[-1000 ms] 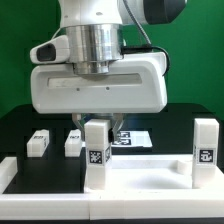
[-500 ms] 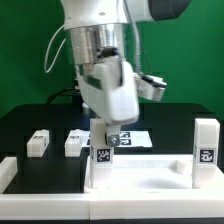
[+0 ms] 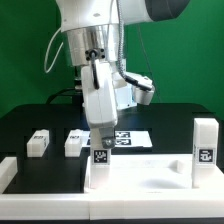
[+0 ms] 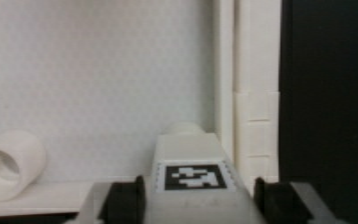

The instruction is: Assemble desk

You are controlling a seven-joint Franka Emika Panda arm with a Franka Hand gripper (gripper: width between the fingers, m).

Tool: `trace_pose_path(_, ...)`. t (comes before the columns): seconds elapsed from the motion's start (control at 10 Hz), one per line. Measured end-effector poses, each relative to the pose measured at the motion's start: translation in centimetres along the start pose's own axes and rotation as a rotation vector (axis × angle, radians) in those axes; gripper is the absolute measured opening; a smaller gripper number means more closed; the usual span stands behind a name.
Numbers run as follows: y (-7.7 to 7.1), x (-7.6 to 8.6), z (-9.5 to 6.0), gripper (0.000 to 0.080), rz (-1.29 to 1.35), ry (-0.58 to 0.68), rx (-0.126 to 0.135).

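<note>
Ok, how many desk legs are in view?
4. Two loose legs lie on the black table at the exterior view's left; one leg stands on the tabletop at the gripper; another stands at that view's right.

the gripper (image 3: 103, 138), turned edge-on to the camera, sits at the top of an upright leg (image 3: 99, 162) on the white tabletop (image 3: 150, 182); it clamps that leg. a second upright leg (image 3: 205, 145) stands toward the exterior view's right. one loose leg (image 3: 38, 142) and another loose leg (image 3: 75, 143) lie on the black table (image 3: 20, 125), with the marker board (image 3: 133, 138) behind the tabletop.
</note>
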State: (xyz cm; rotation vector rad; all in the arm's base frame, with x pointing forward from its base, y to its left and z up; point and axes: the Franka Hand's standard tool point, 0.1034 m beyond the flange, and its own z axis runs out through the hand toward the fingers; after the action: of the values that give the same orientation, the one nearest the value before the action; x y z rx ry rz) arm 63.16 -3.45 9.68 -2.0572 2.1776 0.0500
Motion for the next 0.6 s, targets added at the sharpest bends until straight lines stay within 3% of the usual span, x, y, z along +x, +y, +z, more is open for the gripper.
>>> trace_pose_path(0.6, -0.36, 0.30, -0.04, 0.0292, 0.405, -0.003, 0.032)
